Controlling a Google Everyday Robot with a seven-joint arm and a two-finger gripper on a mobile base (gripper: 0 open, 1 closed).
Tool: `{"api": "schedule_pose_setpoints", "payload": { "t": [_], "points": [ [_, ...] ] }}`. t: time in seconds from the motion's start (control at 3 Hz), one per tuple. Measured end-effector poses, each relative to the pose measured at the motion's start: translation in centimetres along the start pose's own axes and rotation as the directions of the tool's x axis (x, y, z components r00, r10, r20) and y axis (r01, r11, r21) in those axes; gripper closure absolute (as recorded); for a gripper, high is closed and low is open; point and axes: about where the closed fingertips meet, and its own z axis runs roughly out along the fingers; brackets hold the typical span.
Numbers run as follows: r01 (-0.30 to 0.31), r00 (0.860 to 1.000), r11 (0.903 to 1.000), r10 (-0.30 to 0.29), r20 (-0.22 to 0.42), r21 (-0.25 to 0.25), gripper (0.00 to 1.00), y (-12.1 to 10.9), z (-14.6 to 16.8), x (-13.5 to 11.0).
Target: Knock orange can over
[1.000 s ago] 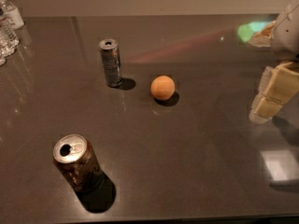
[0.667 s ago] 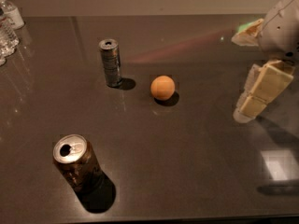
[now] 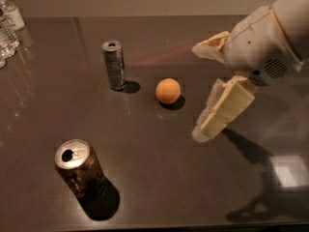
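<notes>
The orange can [image 3: 79,170] stands upright near the front left of the dark table [image 3: 159,178]. It has a dark brownish-orange mottled body and a shiny silver top with the opening showing. My gripper [image 3: 198,91] reaches in from the right on a white arm, just right of the orange ball and far to the upper right of the can. Its two cream fingers [image 3: 224,108] are spread apart with nothing between them.
A slim silver-grey can [image 3: 114,64] stands upright at the back left. A smooth orange ball [image 3: 168,91] lies mid-table, close to my lower finger. Clear water bottles [image 3: 7,25] stand at the far left edge. A bright reflection [image 3: 289,170] shows at the front right.
My gripper and arm have moved left from the right edge toward the middle of the table, ending close to the orange ball. The cans and ball have not moved.
</notes>
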Motion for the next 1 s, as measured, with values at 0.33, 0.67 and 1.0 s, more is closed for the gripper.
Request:
{"api": "schedule_pose_setpoints", "payload": {
  "t": [0.33,0.67,1.0],
  "points": [
    [0.046,0.993,0.9977,-0.040,0.111,-0.051,0.00,2.6,3.2,-3.6],
    [0.088,0.981,0.9916,-0.070,0.183,-0.095,0.00,4.9,5.7,-6.0],
    [0.141,0.968,0.9818,-0.110,0.225,-0.127,0.00,7.2,8.1,-8.0]
  ]
}}
